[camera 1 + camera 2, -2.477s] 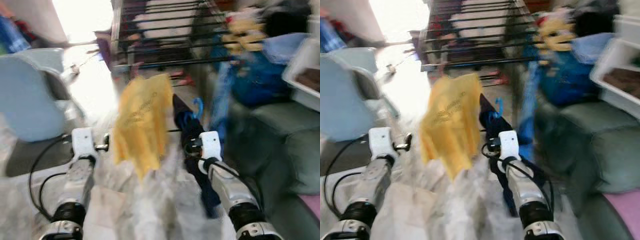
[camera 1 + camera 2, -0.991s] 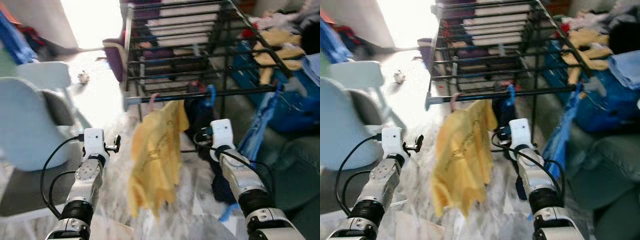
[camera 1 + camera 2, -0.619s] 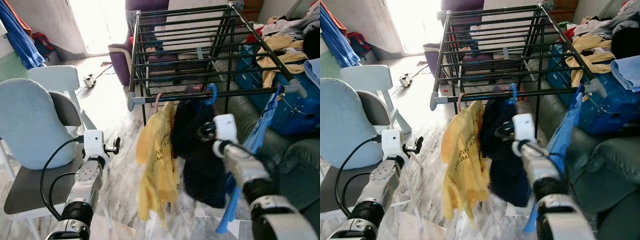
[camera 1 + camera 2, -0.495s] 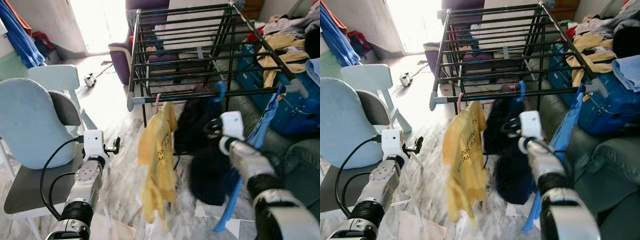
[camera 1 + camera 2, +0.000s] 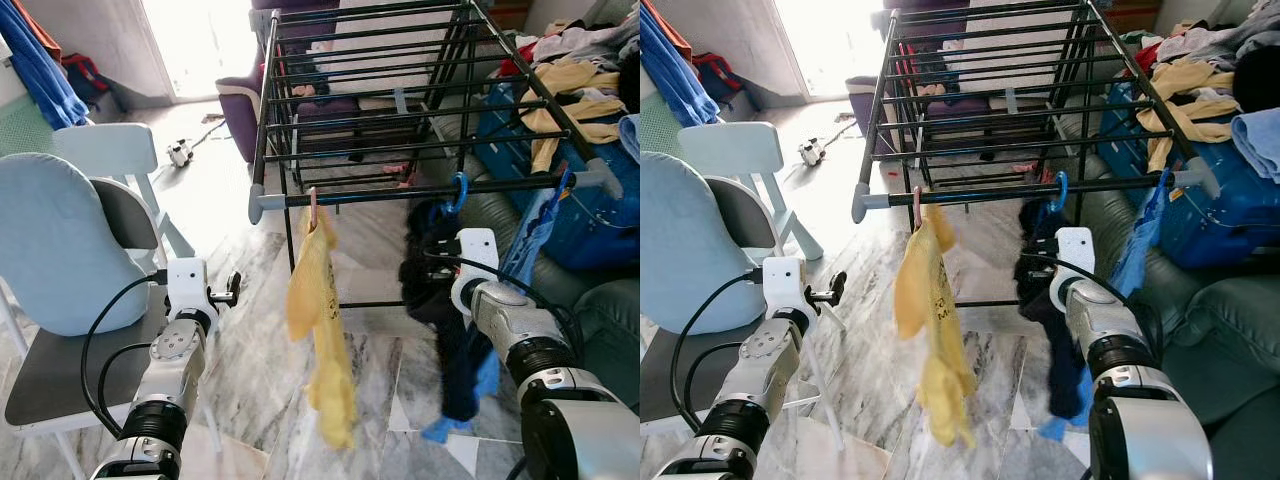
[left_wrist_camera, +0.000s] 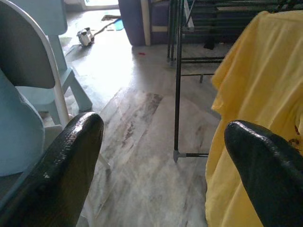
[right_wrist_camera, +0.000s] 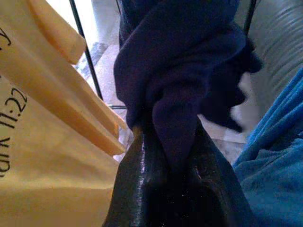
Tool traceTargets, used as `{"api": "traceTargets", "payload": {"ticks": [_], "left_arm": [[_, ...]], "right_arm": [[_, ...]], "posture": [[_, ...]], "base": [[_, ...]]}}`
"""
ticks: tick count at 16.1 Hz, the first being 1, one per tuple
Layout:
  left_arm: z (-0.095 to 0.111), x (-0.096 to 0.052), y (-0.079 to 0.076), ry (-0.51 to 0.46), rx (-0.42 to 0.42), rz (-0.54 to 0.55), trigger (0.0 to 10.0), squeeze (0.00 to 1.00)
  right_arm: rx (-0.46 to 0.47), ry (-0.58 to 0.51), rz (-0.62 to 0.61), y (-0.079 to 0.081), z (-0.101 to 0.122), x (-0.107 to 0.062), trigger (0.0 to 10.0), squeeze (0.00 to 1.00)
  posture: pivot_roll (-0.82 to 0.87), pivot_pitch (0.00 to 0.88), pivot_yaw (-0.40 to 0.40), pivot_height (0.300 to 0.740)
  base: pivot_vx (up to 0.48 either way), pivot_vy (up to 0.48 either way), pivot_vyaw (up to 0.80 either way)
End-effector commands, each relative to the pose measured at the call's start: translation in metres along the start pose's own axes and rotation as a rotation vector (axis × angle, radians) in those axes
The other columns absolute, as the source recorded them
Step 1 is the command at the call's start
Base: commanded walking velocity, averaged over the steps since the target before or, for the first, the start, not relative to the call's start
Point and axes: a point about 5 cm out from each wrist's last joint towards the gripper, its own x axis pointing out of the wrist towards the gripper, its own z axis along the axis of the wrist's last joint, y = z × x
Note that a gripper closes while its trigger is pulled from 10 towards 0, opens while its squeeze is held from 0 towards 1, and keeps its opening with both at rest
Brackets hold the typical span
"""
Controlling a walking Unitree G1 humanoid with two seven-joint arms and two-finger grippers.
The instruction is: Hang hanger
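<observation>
You face a black drying rack (image 5: 400, 90) w/ a grey-capped front rail (image 5: 430, 188). Three items hang on that rail. Near its left end: a yellow T-shirt (image 5: 320, 310) on a pink hanger hook (image 5: 313, 205). Toward the right: a dark navy garment (image 5: 432, 290) on a blue hanger (image 5: 457, 192), hook over the rail. At the right end: a blue cloth (image 5: 530, 245), hanging down to the floor.

Your right gripper (image 7: 168, 156) is just below the rail, beside the blue hanger; its fingers (image 7: 137, 189) are pinched narrow on a fold of the navy garment. In the right wrist view the yellow T-shirt sits close alongside, touching or nearly so; can't tell which.

Your left gripper (image 6: 165, 156) is held low, left of the rack, fingers spread wide, holding nothing. Ahead of it in the left wrist view: a rack leg (image 6: 178, 90) and the yellow T-shirt.

Surroundings: one pale blue chair (image 5: 60, 250) at your left w/ a grey seat, a green sofa (image 5: 1230, 330) at your right, a blue suitcase (image 5: 570, 200) w/ loose clothes (image 5: 580, 90) piled over it, a purple seat (image 5: 245, 110) behind the rack. Floor (image 5: 250, 370) is marble tile.
</observation>
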Motion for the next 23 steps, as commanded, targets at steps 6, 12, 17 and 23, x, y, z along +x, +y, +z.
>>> {"api": "traceTargets", "payload": {"ticks": [6,12,17,23], "left_arm": [[-0.003,0.000,0.004,0.021,-0.004,0.019,10.0,0.00],[-0.003,0.000,0.003,0.015,0.002,0.010,10.0,0.00],[-0.001,0.000,0.003,0.003,-0.008,0.015,10.0,0.00],[0.001,0.001,0.004,-0.006,-0.001,0.015,10.0,0.00]], "right_arm": [[-0.100,-0.062,0.020,0.015,-0.010,-0.001,10.0,1.00],[-0.080,-0.103,-0.026,0.034,-0.019,-0.003,10.0,1.00],[-0.059,-0.218,-0.105,0.027,-0.017,-0.015,10.0,1.00],[-0.080,-0.327,-0.134,0.033,-0.014,-0.026,10.0,1.00]], "posture": [[-0.12,0.000,0.067,0.740],[-0.12,0.000,0.064,0.740],[-0.12,0.000,0.063,0.740],[-0.12,0.000,0.066,0.740]], "base": [[0.000,0.000,0.00],[0.000,0.000,0.00],[0.000,0.000,0.00],[0.000,0.000,0.00]]}}
